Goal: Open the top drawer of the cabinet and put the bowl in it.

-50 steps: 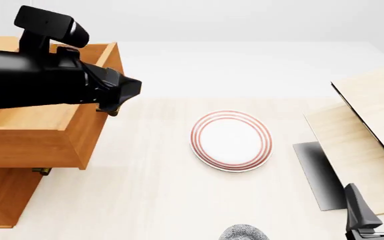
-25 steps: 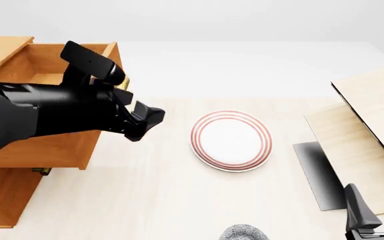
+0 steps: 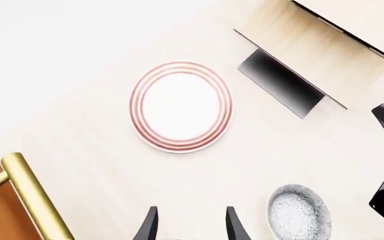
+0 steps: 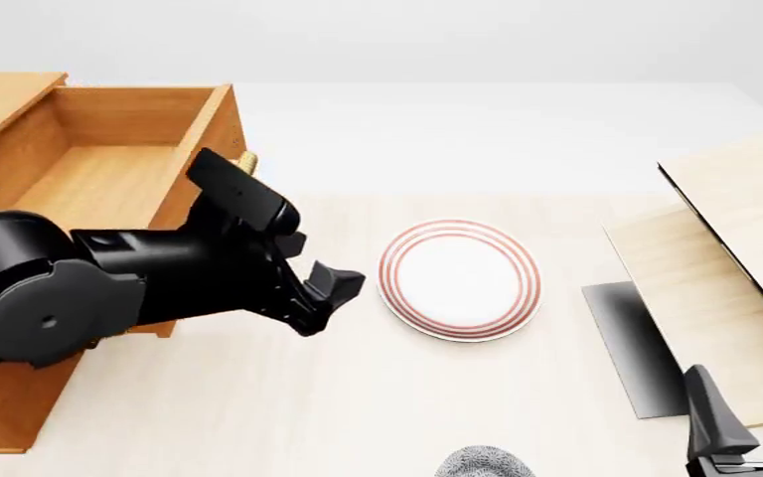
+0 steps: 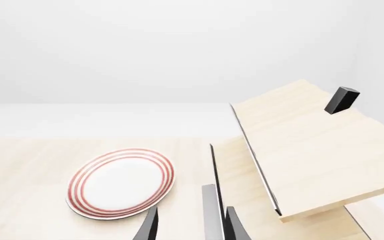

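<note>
The cabinet (image 4: 4, 397) stands at the left. Its top drawer (image 4: 103, 174) is pulled out and shows no contents; its brass handle (image 4: 243, 161) also shows in the left wrist view (image 3: 30, 196). The speckled bowl (image 4: 485, 464) sits at the near table edge, partly cut off, and shows in the left wrist view (image 3: 299, 212). My left gripper (image 4: 325, 301) is open and empty, between the drawer front and the plate, its fingertips (image 3: 148, 226) apart. My right gripper (image 4: 746, 402) is open and empty at the near right, right of the bowl.
A flat white plate with red rings (image 4: 459, 278) lies mid-table; it also shows in the left wrist view (image 3: 180, 106) and the right wrist view (image 5: 122, 182). A pale light-wood structure (image 4: 739, 248) with a dark base stands at the right, just ahead of the right gripper.
My left arm has swung away from the drawer, down and right toward the table beside the plate, uncovering the open drawer. The right arm has not moved.
</note>
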{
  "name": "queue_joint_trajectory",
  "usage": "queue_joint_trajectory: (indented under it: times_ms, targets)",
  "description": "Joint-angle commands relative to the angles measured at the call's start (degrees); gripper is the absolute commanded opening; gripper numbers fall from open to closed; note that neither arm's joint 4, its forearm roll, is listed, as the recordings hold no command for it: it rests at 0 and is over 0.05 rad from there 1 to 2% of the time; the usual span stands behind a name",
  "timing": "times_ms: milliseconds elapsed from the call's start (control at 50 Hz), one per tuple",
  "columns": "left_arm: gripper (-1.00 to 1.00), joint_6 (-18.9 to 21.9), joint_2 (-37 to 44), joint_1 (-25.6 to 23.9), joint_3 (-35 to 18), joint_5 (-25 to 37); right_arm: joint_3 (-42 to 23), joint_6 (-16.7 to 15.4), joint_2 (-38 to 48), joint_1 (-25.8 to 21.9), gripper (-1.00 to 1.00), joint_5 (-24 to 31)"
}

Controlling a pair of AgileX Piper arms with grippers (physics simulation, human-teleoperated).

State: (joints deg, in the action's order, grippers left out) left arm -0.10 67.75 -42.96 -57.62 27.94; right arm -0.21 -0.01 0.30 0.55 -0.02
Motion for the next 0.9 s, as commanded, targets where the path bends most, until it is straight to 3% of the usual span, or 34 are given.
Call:
queue_joint_trajectory:
  times_ms: [20, 380, 420, 540, 560, 600, 620, 660, 680, 900]
  targets:
    - [1.0, -1.8, 0.9, -0.8, 5.8, -5.2, 0.0, 0.0, 0.0, 0.0, 1.0, 0.0]
    - [1.0, -5.7, 4.6, -4.9, 8.9, -10.2, 0.0, 0.0, 0.0, 0.0, 1.0, 0.0]
    - [1.0, -7.8, 5.6, -5.8, 8.7, -10.4, 0.0, 0.0, 0.0, 0.0, 1.0, 0.0]
    - [1.0, -8.6, 6.1, -6.6, 9.3, -10.5, 0.0, 0.0, 0.0, 0.0, 1.0, 0.0]
    - [1.0, -10.5, 6.7, -7.7, 8.9, -11.2, 0.0, 0.0, 0.0, 0.0, 1.0, 0.0]
    - [1.0, -8.3, 5.9, -6.2, 10.2, -10.9, 0.0, 0.0, 0.0, 0.0, 1.0, 0.0]
    - [1.0, -11.2, 7.5, -8.4, 9.1, -11.7, 0.0, 0.0, 0.0, 0.0, 1.0, 0.0]
    - [1.0, -8.8, 6.5, -6.9, 10.4, -11.4, 0.0, 0.0, 0.0, 0.0, 1.0, 0.0]
    - [1.0, -11.4, 8.6, -9.3, 8.8, -11.8, 0.0, 0.0, 0.0, 0.0, 1.0, 0.0]
    - [1.0, -12.3, 10.6, -10.3, 9.3, -12.9, 0.0, 0.0, 0.0, 0.0, 1.0, 0.0]
